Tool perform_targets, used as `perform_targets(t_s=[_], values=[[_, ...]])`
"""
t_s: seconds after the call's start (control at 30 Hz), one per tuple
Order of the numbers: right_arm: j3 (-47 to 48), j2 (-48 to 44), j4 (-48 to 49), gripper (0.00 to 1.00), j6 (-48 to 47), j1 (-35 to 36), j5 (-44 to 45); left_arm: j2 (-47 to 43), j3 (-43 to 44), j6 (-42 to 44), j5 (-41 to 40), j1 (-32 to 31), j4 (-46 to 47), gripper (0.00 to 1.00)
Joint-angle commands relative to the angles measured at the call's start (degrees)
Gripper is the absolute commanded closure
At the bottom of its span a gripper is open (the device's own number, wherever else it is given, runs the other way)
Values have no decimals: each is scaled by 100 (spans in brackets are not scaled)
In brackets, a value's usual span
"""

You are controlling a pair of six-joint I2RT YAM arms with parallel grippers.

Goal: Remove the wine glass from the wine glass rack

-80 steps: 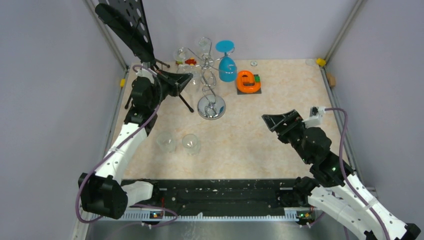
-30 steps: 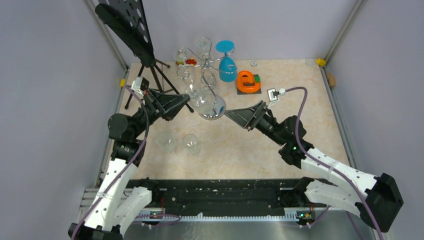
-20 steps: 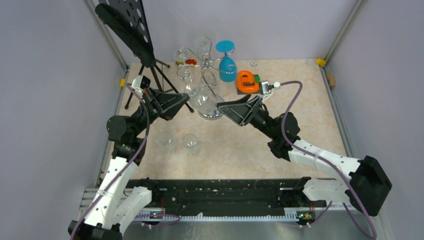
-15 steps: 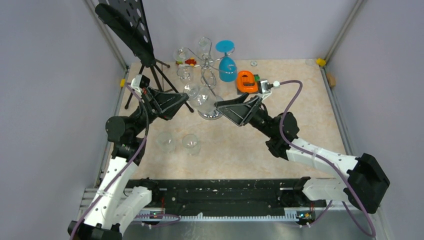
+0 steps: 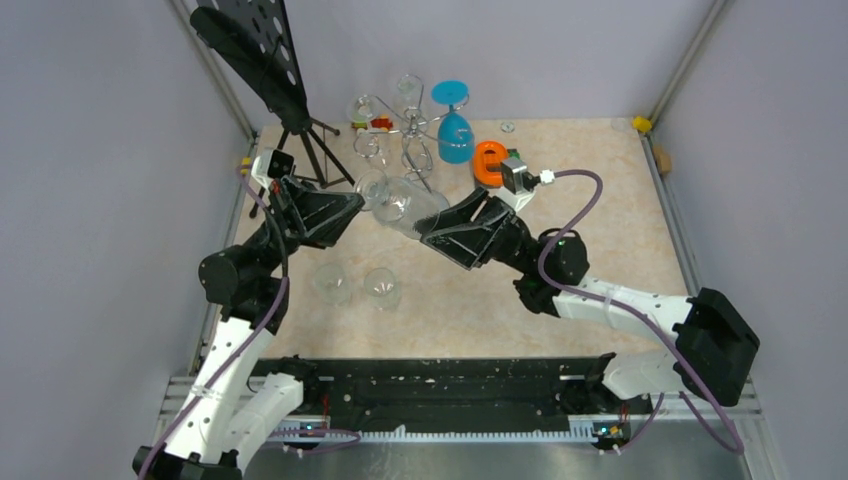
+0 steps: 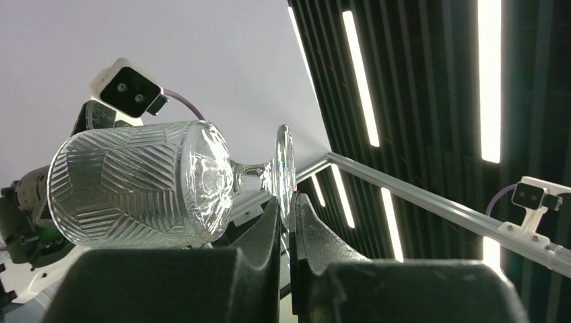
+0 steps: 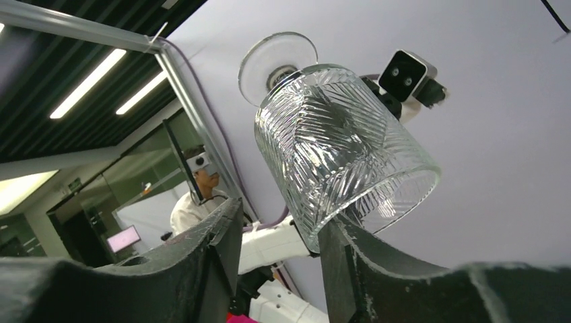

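The clear wine glass (image 5: 398,200) lies on its side in the air, just in front of the rack (image 5: 418,140) and off its hooks. The left gripper (image 6: 287,202) is nearly closed, pinching the edge of the glass's foot. The right gripper (image 7: 279,225) is partly open and closing, with the bowl's open mouth just past its fingertips. I cannot tell whether they touch it.
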Motion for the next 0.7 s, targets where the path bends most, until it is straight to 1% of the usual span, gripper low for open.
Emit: perform_targets(t_s=[0.0, 0.1, 0.17, 0.23, 0.27, 0.33, 0.37, 0.4, 0.47, 0.53, 0.6, 0.67], values=[[409, -58, 1026, 59, -301, 135, -302, -43, -80, -239, -151, 7, 701, 100], [503, -66, 928, 70, -399, 136, -298, -67, -299, -288, -275, 7, 698, 100], [547, -113, 761, 80, -544, 137, -231, -80, -417, -312, -367, 7, 715, 100], [583, -176, 513, 95, -700, 135, -141, -60, -481, -310, -410, 7, 738, 100], [593, -203, 401, 100, -788, 139, -84, -52, -501, -306, -416, 7, 755, 100], [591, -271, 205, 100, -926, 137, 37, -14, -503, -249, -397, 7, 778, 100], [570, -298, 142, 100, -989, 135, 111, 0, -496, -200, -387, 7, 760, 97], [537, -341, 68, 100, -1052, 135, 197, 11, -489, -128, -373, 7, 753, 85], [452, -444, -101, 100, -1185, 135, 449, 38, -413, 120, -288, 7, 696, 67], [352, -595, -297, 100, -1333, 136, 715, 51, -319, 461, -139, 7, 411, 50], [221, -823, -560, 100, -1492, 135, 1004, 65, -246, 840, -10, 7, 90, 38], [142, -1092, -1101, 100, -1676, 138, 1329, 52, -232, 1212, 70, 7, -216, 31]])
